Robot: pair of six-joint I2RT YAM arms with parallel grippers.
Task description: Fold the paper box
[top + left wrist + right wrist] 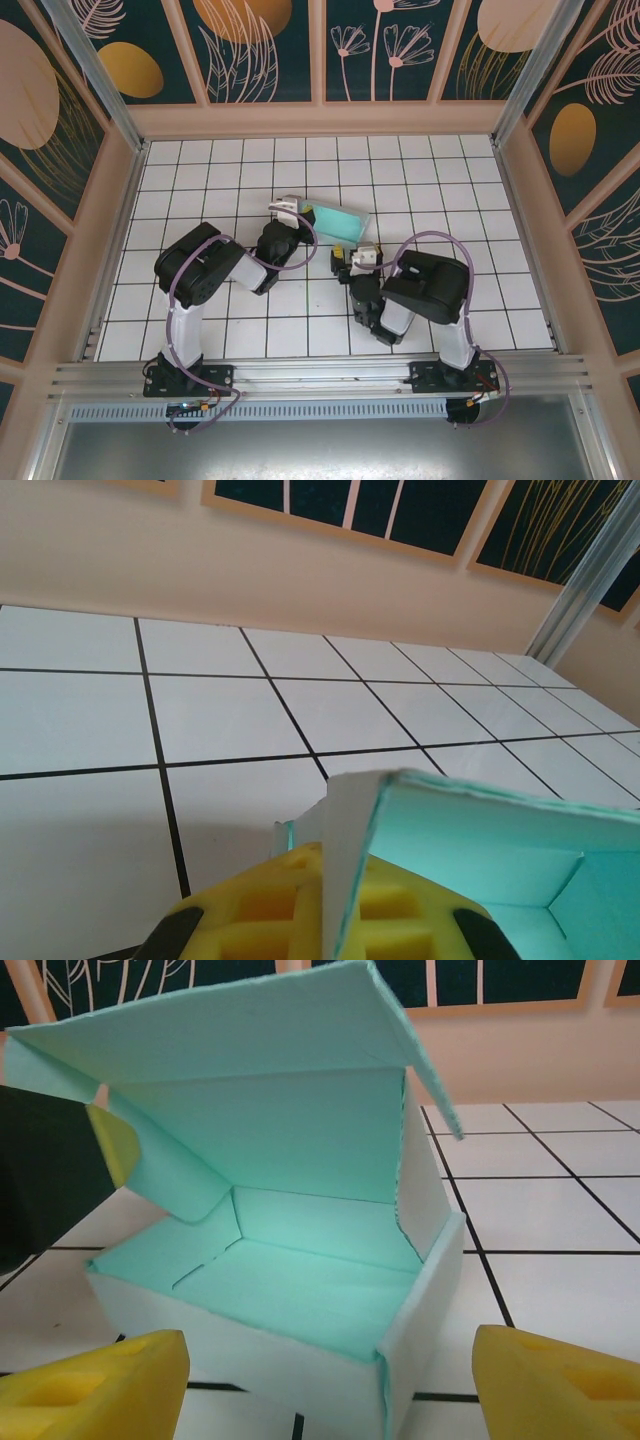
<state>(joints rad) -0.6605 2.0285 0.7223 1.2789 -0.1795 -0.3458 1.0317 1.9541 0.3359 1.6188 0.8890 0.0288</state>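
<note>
Paper box (338, 220) (lid ajar) runs 9-to-3, left tool (288, 209) clenched on its 9 o'clock end, right tool (358, 260) released at 5 o'clock.

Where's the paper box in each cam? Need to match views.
Top external: paper box near the centre of frame, a little above the middle.
Left wrist: lower right, pale teal inside showing.
Right wrist: middle of frame, lid raised.
Shared landmark: the left claw, shut on the box's left end. Its yellow pads sit bottom centre in left wrist and at the left edge in right wrist.
</note>
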